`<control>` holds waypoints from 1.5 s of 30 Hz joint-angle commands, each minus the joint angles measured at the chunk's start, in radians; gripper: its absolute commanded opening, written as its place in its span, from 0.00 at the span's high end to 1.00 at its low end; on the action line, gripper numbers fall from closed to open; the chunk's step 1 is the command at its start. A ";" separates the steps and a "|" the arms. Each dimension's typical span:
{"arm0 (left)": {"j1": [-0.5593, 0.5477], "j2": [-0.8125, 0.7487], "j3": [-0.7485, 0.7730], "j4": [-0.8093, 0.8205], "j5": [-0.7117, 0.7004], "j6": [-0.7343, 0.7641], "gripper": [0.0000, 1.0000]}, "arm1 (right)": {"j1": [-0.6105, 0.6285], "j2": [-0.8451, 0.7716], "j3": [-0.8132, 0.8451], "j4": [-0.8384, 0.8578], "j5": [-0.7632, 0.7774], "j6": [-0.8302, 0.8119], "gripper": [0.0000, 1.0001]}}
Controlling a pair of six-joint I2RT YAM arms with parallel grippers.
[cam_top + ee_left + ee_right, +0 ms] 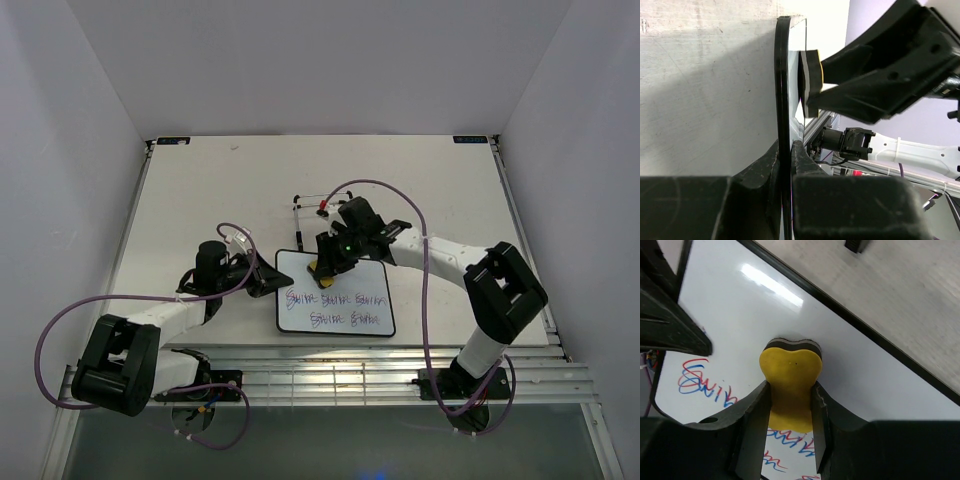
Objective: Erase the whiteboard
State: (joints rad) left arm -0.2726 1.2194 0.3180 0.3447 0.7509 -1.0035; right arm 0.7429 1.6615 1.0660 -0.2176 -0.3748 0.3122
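Observation:
The whiteboard [340,300] is held up off the table, white with a black rim, with two rows of red and blue-purple scribbles on its near half. My left gripper [262,280] is shut on its left edge; the left wrist view shows the black rim [782,90] edge-on between the fingers. My right gripper [325,262] is shut on the yellow eraser [790,385], whose dark felt face presses on the board's upper left part [755,305], just above the writing [705,385]. The eraser [812,75] also shows in the left wrist view against the board.
A thin black wire stand [310,215] stands on the table just behind the board, close to the right arm's wrist. The table's slotted aluminium front rail [330,375] runs near the arm bases. White walls enclose the sides.

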 commanded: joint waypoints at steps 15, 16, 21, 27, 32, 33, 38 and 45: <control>-0.005 -0.080 -0.062 0.059 -0.130 -0.012 1.00 | -0.473 -0.094 -0.403 0.010 -0.053 -0.108 0.67; -0.005 -0.077 -0.059 0.059 -0.128 -0.011 1.00 | -0.476 -0.080 -0.400 0.011 -0.053 -0.108 0.67; -0.005 -0.080 -0.057 0.057 -0.120 -0.010 1.00 | -0.476 -0.069 -0.362 0.008 -0.049 -0.108 0.68; -0.005 -0.100 -0.082 0.057 -0.133 -0.026 1.00 | -0.476 -0.192 -0.291 -0.094 0.059 -0.102 0.69; -0.005 -0.103 -0.079 0.057 -0.140 -0.030 1.00 | -0.410 -0.278 -0.233 -0.138 0.071 -0.091 0.69; -0.005 -0.101 -0.076 0.059 -0.140 -0.029 1.00 | -0.387 -0.285 -0.229 -0.134 0.068 -0.076 0.69; -0.005 -0.087 -0.059 0.059 -0.127 -0.024 1.00 | -0.182 -0.253 -0.170 -0.045 0.048 -0.009 0.69; -0.014 -0.096 -0.046 0.066 -0.117 -0.017 1.00 | 0.053 -0.054 0.053 -0.006 0.039 0.038 0.69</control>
State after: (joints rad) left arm -0.2798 1.1404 0.2440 0.3893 0.6769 -1.0702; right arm 0.7219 1.5448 1.0203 -0.2623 -0.3370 0.3210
